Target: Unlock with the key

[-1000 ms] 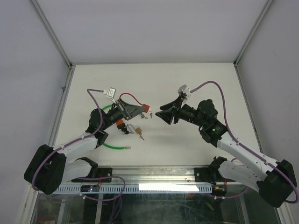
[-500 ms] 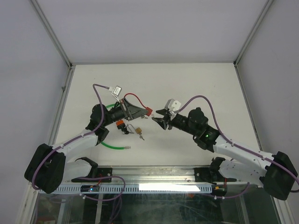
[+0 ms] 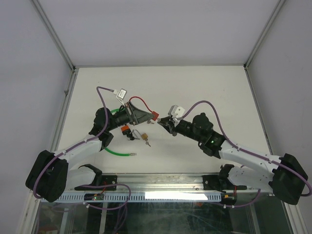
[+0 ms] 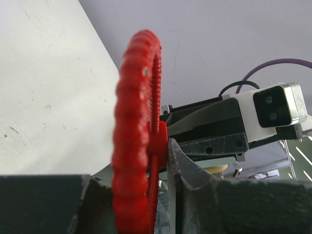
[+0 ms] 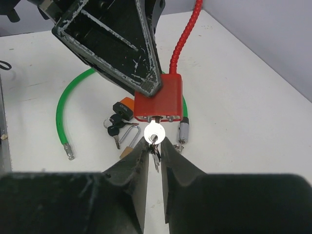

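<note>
Both of your claws are gripping: nearest the right wrist camera, your right claw (image 5: 154,144) is pinched shut on the silver key (image 5: 155,131), which sits in the face of the red padlock (image 5: 158,100) turned toward it. Just beyond, your left claw (image 3: 145,115) clamps that padlock's body and holds it above the table (image 5: 234,126), its red cable shackle (image 4: 134,122) arching away. Farther back, a green cable (image 5: 61,109) and a small orange lock (image 5: 127,103) lie on the table.

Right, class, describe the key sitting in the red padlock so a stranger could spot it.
Find the red padlock held by the left gripper. The key sticks out of its body, just ahead of the right gripper. Its round silver head sets it apart from the black-headed keys lying on the table.
</note>
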Action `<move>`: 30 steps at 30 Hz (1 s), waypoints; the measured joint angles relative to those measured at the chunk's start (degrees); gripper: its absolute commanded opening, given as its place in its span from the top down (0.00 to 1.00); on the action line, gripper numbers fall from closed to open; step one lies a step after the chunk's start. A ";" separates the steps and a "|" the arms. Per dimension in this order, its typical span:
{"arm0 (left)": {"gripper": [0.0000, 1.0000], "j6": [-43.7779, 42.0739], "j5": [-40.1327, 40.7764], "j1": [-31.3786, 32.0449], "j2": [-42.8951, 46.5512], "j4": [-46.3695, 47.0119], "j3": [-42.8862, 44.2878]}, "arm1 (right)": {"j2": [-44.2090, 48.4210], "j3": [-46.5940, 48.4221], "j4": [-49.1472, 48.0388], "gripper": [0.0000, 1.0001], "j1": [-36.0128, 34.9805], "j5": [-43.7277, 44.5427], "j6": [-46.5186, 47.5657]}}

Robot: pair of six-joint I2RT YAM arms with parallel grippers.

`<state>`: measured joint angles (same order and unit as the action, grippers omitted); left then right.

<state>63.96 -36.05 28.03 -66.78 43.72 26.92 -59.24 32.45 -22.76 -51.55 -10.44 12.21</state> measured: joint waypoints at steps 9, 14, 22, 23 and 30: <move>1.00 -1.81 -0.50 -0.39 0.00 -5.95 2.01 | -1.16 0.24 0.57 1.00 -0.83 0.85 1.44; 1.00 -6.43 -0.35 -0.20 -0.02 -14.49 5.44 | -2.82 2.10 3.52 1.00 -0.90 2.23 2.51; 1.00 -12.76 3.50 1.51 -0.42 -24.83 8.33 | -6.45 5.11 9.46 1.00 -0.83 3.61 3.28; 1.00 -12.79 3.76 1.66 -0.59 -25.16 8.31 | -6.51 5.16 9.90 1.00 -0.74 3.69 2.97; 1.00 -10.38 5.57 2.21 -2.91 -19.12 6.60 | -8.35 5.51 8.61 1.00 1.95 0.81 -2.73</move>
<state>53.58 -30.48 30.24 -69.69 24.60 33.52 -67.59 37.95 -14.15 -49.60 -9.63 9.47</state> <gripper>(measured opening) 0.188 0.024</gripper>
